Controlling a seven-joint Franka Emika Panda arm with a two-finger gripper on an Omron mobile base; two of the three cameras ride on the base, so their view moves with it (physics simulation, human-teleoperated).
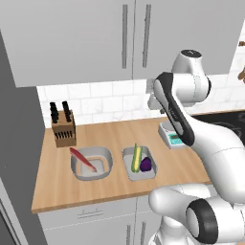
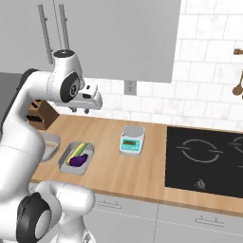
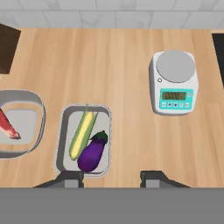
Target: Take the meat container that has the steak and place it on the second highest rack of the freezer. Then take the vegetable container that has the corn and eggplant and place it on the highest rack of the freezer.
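Observation:
On the wooden counter, the meat container is a wide grey tray holding the red steak; the hand view shows its edge with the steak at far left. To its right stands the vegetable container with the yellow corn and the purple eggplant. My gripper hangs high above the counter, over the vegetable container's near side. It is open and holds nothing. The dark freezer rises at the far left.
A knife block stands at the back left of the counter. A small kitchen scale sits right of the trays. A black cooktop lies further right. Light grey wall cupboards hang overhead.

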